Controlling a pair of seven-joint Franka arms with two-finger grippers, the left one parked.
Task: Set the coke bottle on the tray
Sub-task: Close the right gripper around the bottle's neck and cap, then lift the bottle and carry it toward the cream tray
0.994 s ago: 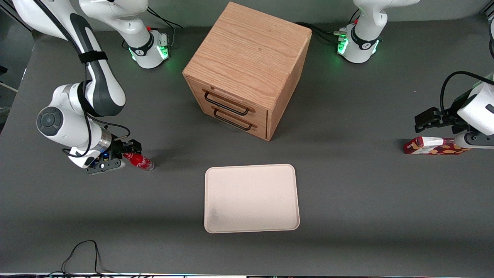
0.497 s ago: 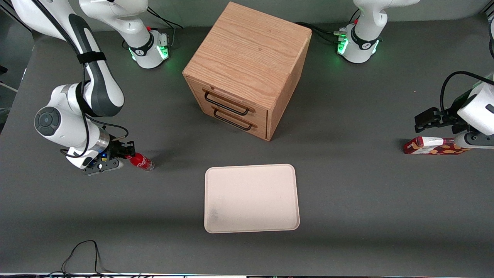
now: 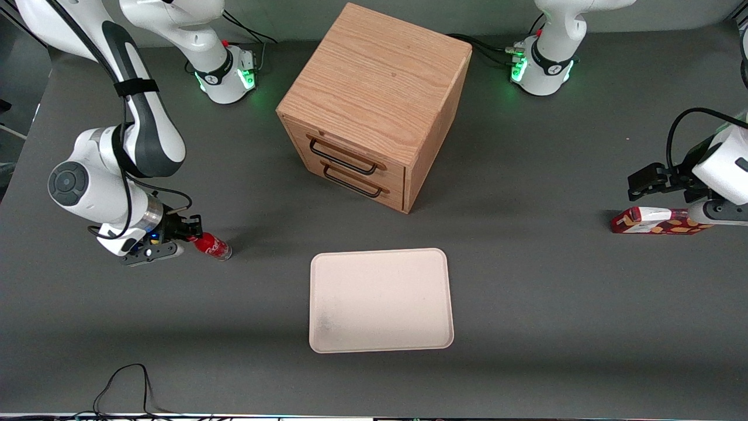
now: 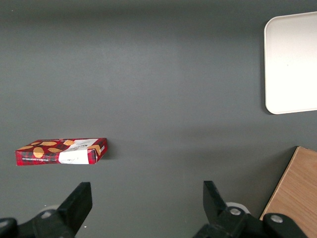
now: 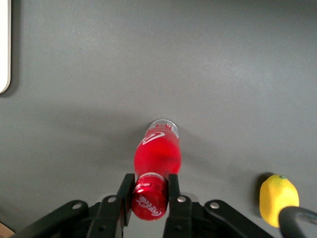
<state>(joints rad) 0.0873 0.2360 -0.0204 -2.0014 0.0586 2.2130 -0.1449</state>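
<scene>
The coke bottle [image 3: 213,246] is small and red with a red cap and a clear base. It stands upright, cap toward my gripper [image 3: 191,236] and base down by the table. In the right wrist view my gripper [image 5: 150,181] is shut on the bottle's cap, with the bottle [image 5: 157,153] pointing away from the fingers. The cream tray [image 3: 380,301] lies flat, nearer the front camera than the drawer box and apart from the bottle toward the parked arm's end. The tray's edge also shows in the right wrist view [image 5: 4,49] and the left wrist view [image 4: 292,64].
A wooden drawer box [image 3: 374,105] with two black handles stands farther from the front camera than the tray. A red-and-white snack carton [image 3: 654,221] lies at the parked arm's end of the table. A yellow lemon [image 5: 279,200] sits on the table beside my gripper.
My gripper and wrist have barely moved, but the fingers have now closed on the cap. The bottle has hardly moved.
</scene>
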